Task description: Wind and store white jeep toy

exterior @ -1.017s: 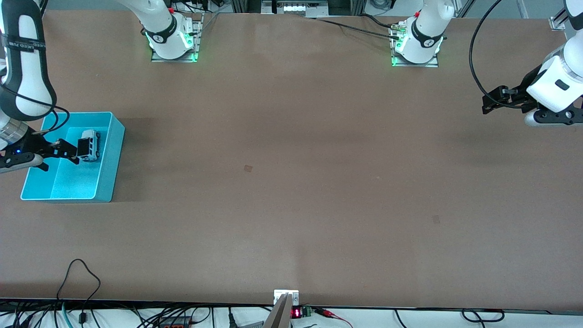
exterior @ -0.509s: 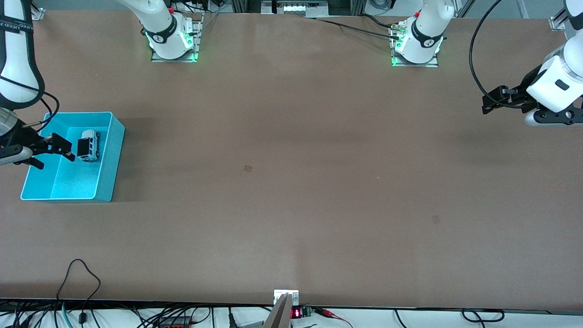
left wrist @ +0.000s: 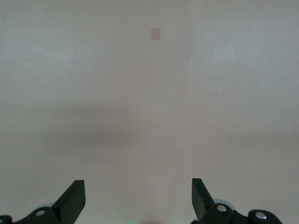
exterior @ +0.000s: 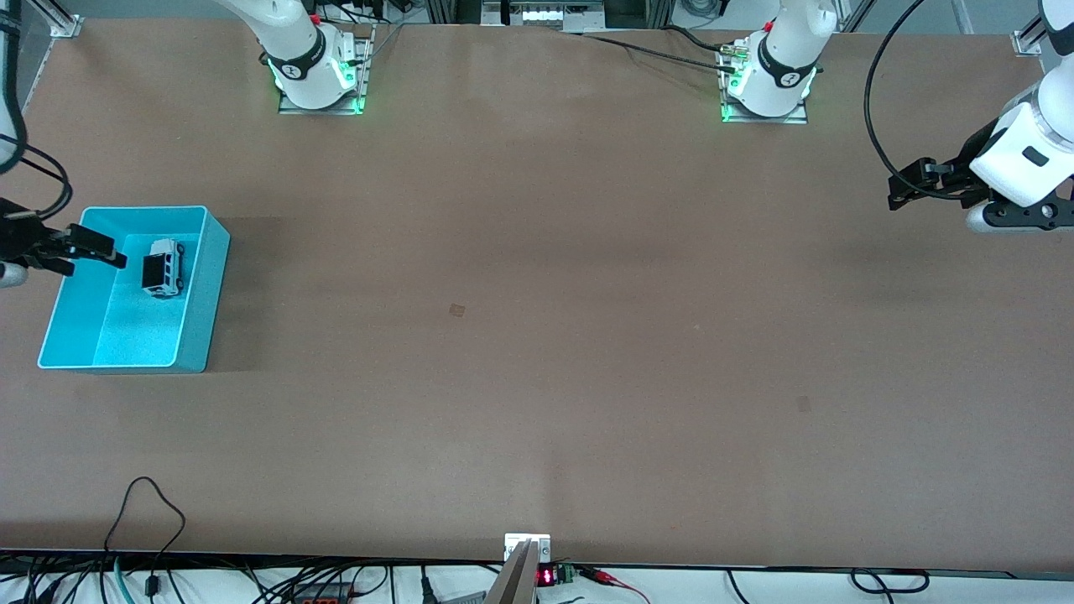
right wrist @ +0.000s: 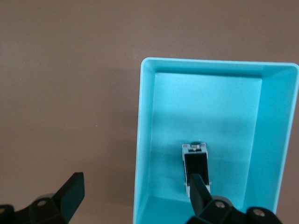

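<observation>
Brown table point(exterior: 537, 335), storing looks done: white jeep toy point(exterior: 163, 268) sits in the teal bin point(exterior: 201, 310).
Right gripper point(exterior: 80, 249), jaws wide & empty, over bin's 9 o'clock rim; left gripper point(exterior: 910, 186) waits wide, nothing left for you, afaict.

Place: a robotics lab is showing here.
Arms: two white arm bases point(exterior: 319, 71) are sitting bolted on plates, glowing green.
Tabletop: a wide brown tabletop point(exterior: 537, 335) is carrying them.
Edges: cables point(exterior: 143, 512) and a small red digit display point(exterior: 545, 576) are lining the tabletop's near edge.
</observation>
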Robot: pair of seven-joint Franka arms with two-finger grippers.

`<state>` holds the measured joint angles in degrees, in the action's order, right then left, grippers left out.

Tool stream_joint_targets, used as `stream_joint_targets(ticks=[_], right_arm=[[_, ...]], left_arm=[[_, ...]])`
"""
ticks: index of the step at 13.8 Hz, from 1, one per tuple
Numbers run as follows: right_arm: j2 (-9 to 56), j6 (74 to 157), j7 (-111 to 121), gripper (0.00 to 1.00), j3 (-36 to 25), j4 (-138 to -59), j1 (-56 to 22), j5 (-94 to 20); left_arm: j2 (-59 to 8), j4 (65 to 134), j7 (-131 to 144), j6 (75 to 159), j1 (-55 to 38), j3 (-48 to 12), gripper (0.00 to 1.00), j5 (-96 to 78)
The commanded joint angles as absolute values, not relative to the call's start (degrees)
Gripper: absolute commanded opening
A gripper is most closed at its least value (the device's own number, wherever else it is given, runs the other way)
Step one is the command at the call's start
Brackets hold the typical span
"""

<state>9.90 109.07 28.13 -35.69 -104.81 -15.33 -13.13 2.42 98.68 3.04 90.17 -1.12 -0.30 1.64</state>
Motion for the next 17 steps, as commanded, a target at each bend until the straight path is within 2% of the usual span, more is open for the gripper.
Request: stream_joint_targets(ticks=[1,6,12,17], right_arm=[[9.41,105.13,19.89,1.00,-29.91,-101.35,-12.93,-9.33],[2.65,101.53,5.73,1.00,-12.78,-100.02,-4.41,-4.57],[-4.39,96.69,-4.98,1.00,-3.71,-100.19,-3.00,-0.09],[-4.66,96.50,-8.08,1.00,-2.55,-99.76,-4.91,-0.18]], left_arm=[[1.58,96.86,3.60,88.95,-1.49,-0.35,1.00,2.64],[1.58,96.86,3.60,88.95,-1.49,-0.35,1.00,2.64],[1.58,96.86,3.60,88.95,-1.58,-0.35,1.00,2.64],[1.58,96.85,3.60,88.95,-1.49,-0.35,1.00,2.64]])
